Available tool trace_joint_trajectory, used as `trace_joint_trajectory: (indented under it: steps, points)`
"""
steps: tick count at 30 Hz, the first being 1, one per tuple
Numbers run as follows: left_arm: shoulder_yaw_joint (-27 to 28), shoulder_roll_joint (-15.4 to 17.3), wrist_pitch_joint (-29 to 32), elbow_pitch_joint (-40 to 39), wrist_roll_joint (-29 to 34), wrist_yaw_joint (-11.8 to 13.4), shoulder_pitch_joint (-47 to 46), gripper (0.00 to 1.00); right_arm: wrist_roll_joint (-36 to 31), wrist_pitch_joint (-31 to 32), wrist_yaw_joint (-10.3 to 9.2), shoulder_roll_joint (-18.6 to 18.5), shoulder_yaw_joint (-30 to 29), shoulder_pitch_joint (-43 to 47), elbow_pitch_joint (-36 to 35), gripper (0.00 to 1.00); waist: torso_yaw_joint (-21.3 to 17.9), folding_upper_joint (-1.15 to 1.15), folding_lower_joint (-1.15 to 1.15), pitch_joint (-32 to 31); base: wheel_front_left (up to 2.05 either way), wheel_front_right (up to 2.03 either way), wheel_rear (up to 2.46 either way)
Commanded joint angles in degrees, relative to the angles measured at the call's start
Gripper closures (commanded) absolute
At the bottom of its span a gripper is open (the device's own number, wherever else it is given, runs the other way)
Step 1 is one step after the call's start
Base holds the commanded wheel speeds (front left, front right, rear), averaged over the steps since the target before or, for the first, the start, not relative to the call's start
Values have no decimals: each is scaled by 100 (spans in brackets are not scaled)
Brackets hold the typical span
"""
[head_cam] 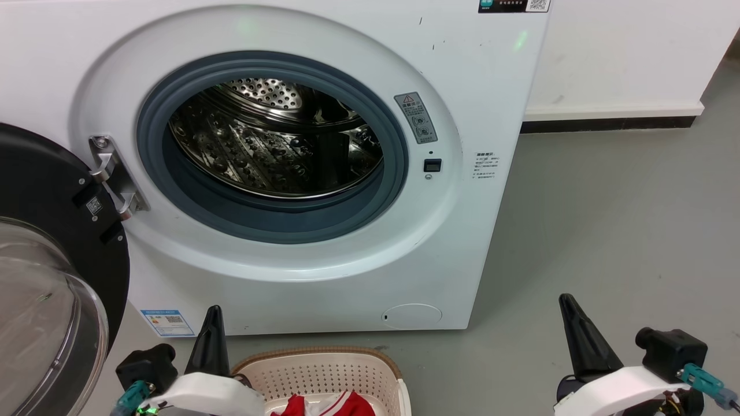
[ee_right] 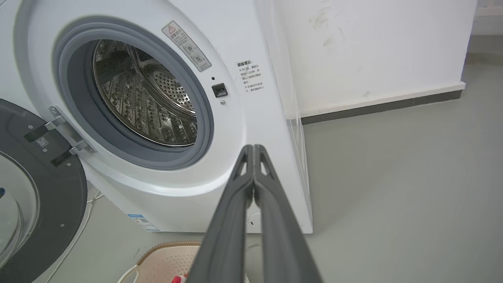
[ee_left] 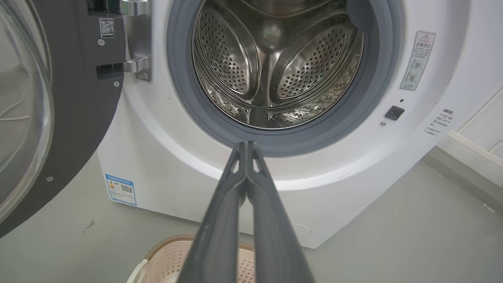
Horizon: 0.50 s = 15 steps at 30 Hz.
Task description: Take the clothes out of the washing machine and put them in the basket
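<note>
Lying in the basket [head_cam: 324, 353], at the bottom edge of the head view, the clothes [head_cam: 355, 403] show red fabric with white trim. The basket stands on the grey floor [head_cam: 607, 231] just before the washing machine [head_cam: 300, 277], whose door [head_cam: 52, 185] is swung open to the left and whose steel drum [head_cam: 272, 150] shines. The left gripper [ee_left: 246, 146] and the right gripper [ee_right: 253, 148] both have their fingers pressed together, holding nothing.
</note>
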Motion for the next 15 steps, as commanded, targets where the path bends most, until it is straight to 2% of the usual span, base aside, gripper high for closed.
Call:
trace_joint_trajectory:
  steps: [1,14,15]
  points:
    - [58,-7,44,-74,-244,-42,-199,100,277,23,0,-44,-22,-184,-45,100,3,0,0,2,0,0,0]
    - [214,-33,346,-20,-1479,-211,-290,100,1649,175,-1,-101,-116,-325,99,100,32,0,0,22,0,0,0]
    - [250,-38,412,-7,-1738,-246,-313,100,1934,211,-1,-111,-139,-353,129,100,39,0,0,27,0,0,0]
